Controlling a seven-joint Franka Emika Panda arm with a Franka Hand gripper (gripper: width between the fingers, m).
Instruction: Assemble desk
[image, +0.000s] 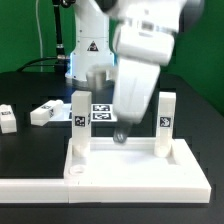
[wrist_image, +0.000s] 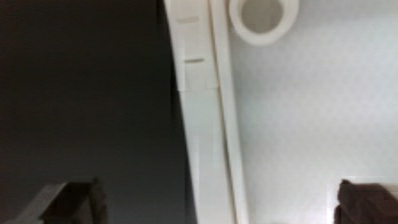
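Observation:
The white desk top (image: 150, 170) lies flat at the front of the black table. Two legs stand upright in its far corners, one (image: 80, 120) at the exterior view's left and one (image: 166, 118) at its right. Two loose tagged legs (image: 45, 112) (image: 5, 120) lie on the table at the left. My gripper (image: 120, 137) points down between the upright legs, above the near rim. In the wrist view the gripper (wrist_image: 217, 205) is open and empty. One dark finger (wrist_image: 71, 202) is over the black table and the other over the desk top (wrist_image: 311, 120). A round corner socket (wrist_image: 263, 20) shows ahead.
The marker board (image: 100, 112) lies flat behind the desk top. A long white border bar (image: 30, 186) runs along the front left. The robot's base and cables stand at the back.

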